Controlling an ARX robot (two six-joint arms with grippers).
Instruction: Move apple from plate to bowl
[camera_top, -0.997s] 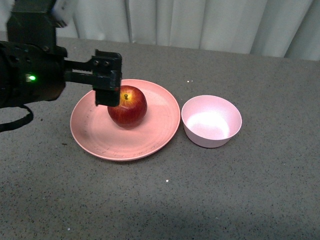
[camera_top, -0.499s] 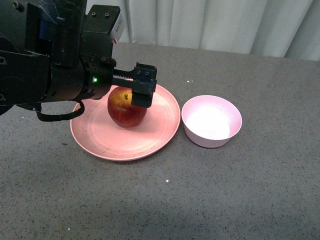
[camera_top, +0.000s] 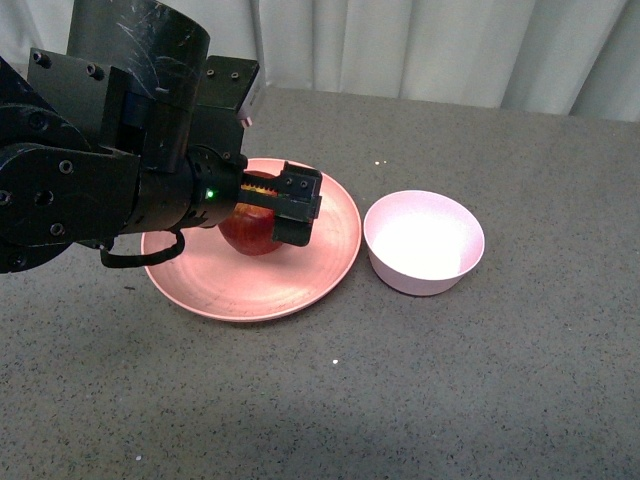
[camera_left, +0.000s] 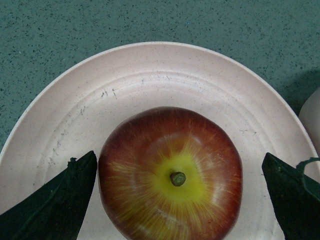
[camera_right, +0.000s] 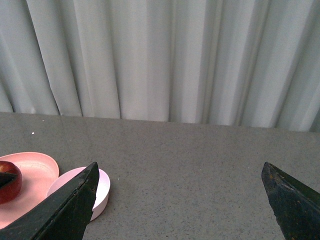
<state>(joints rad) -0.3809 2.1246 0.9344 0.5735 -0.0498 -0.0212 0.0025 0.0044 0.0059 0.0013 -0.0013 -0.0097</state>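
Observation:
The dark-red apple (camera_top: 248, 226) sits on the salmon-pink plate (camera_top: 200, 275), left of centre on the table. My left gripper (camera_top: 270, 208) is lowered over it, open, one finger on each side. In the left wrist view the apple (camera_left: 170, 175) with its yellow stem patch fills the gap of the gripper (camera_left: 178, 156); both dark fingers (camera_left: 60, 200) stand slightly off its skin above the plate (camera_left: 150, 75). The pale pink bowl (camera_top: 423, 240) stands empty just right of the plate. My right gripper (camera_right: 180, 167) is open and empty, raised; its view shows the bowl (camera_right: 102, 192), plate (camera_right: 35, 170) and apple (camera_right: 10, 182).
A grey speckled table (camera_top: 420, 400) carries everything. A pale curtain (camera_top: 400, 40) hangs behind its far edge. The bulky left arm (camera_top: 90, 190) hides the plate's left rim. The bowl's rim (camera_left: 312, 115) shows at the edge of the left wrist view.
My left arm has swung right and come down. Its open fingers, which were beside the apple's top, now straddle the apple. Apple, plate and bowl have not moved.

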